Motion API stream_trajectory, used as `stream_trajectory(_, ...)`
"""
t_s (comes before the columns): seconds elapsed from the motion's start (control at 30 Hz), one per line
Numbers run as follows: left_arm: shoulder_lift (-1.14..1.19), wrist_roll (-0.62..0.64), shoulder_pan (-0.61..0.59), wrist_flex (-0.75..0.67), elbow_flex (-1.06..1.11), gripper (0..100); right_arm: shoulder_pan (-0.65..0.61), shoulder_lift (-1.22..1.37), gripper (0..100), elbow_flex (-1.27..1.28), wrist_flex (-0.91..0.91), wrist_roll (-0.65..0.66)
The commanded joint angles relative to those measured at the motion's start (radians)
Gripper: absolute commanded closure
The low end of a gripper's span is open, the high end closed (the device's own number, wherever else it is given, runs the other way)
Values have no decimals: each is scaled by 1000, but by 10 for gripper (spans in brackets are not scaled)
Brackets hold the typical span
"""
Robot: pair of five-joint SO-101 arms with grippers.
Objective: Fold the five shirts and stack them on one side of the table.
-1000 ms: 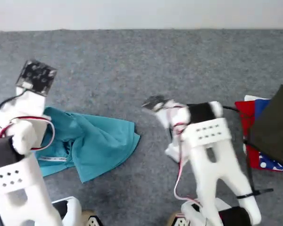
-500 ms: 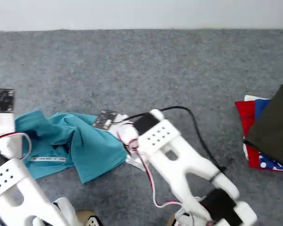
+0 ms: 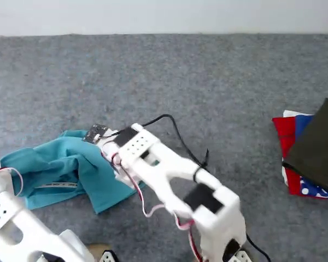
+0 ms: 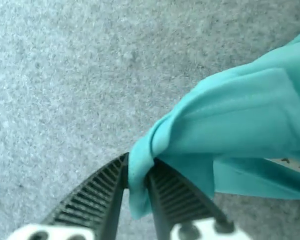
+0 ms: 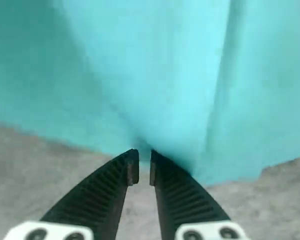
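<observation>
**A:** Where does the teal shirt (image 3: pixel 71 172) lie?

**B:** Crumpled on the left part of the grey table (image 3: pixel 208 82), well apart from the folded stack (image 3: pixel 309 158) at the right edge. I'd judge that edge is the stacking side.

**A:** And the left gripper (image 4: pixel 138 165)?

**B:** It is clenched on a bunched fold at the shirt's outer end, probably to anchor or pull it.

**A:** The right gripper (image 5: pixel 143 160)?

**B:** Its jaws are drawn almost together, tips at the opposite hem — whether they nip any cloth I cannot tell. Holds at both ends would let the arms stretch the shirt flat for folding.
</observation>
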Motion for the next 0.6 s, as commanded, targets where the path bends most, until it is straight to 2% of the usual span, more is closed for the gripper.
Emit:
stream_trajectory(0.0, -26, 0, -35, -8, -8, 987, 136, 76, 942, -137, -1, 60)
stream_trajectory(0.13, -26, 0, -68, -9, -10, 987, 254, 162, 942, -298, -1, 201)
stream_trajectory(0.23, -26, 0, -77, -9, -8, 987, 280, 177, 941, -404, 58, 247)
stream_trajectory(0.4, -25, 0, -66, -15, -2, 987, 193, 180, 941, -531, 306, 249)
stream_trajectory(0.57, -20, 0, -66, -15, -2, 987, 62, 180, 939, -586, 463, 241)
